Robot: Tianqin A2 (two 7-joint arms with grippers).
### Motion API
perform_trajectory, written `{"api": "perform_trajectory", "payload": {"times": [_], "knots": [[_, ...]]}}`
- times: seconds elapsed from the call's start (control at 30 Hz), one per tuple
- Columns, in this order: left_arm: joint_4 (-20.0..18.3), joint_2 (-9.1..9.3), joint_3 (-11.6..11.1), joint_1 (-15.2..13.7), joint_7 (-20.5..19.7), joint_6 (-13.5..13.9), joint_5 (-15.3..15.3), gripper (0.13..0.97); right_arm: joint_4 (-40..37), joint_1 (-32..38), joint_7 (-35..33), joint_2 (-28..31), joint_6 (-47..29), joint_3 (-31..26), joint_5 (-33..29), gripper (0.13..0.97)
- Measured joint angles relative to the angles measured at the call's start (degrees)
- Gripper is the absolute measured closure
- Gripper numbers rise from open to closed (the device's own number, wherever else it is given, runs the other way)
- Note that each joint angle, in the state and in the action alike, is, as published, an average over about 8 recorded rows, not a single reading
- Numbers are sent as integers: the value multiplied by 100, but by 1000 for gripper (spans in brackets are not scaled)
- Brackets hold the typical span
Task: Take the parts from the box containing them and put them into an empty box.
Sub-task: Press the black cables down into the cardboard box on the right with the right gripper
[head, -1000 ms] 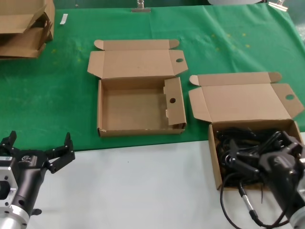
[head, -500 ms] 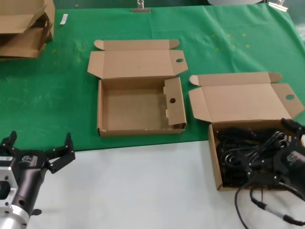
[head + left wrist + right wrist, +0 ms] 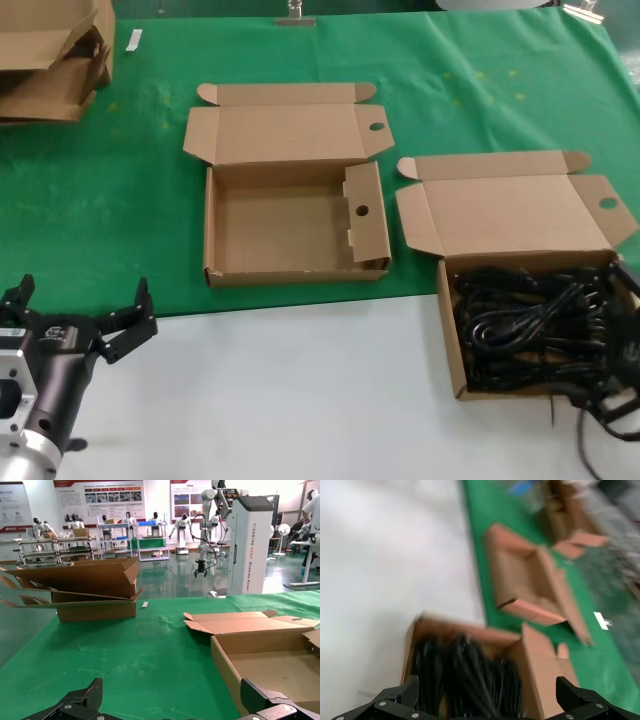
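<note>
My right gripper [image 3: 485,707], jaws spread and empty, hangs over the power cords [image 3: 530,325] in the wider cardboard box [image 3: 447,330]; my left gripper [image 3: 80,320], also open, sits far off.

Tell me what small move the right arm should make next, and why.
Probably bring the right gripper, open beside the box of cords, down onto one power cord. All the cords lie there, and the divider box is empty.
</note>
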Motion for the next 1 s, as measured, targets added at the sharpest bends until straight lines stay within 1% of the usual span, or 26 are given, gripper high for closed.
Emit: {"api": "perform_trajectory", "payload": {"times": [0.1,0.2,0.43,0.73,1.0], "knots": [[0,0,0,0,0,0,0,132,-368,665,-226,112,-243,-453,-473,129],[0,0,0,0,0,0,0,132,-584,1216,-252,86,-334,-850,-915,129],[0,0,0,0,0,0,0,132,-749,2103,201,-216,-302,-1562,-1792,129],[0,0,0,0,0,0,0,132,-643,2576,971,-470,-325,-2116,-2532,129],[0,0,0,0,-1,0,1,132,-588,2775,1444,-571,-330,-2366,-2919,134]]}}
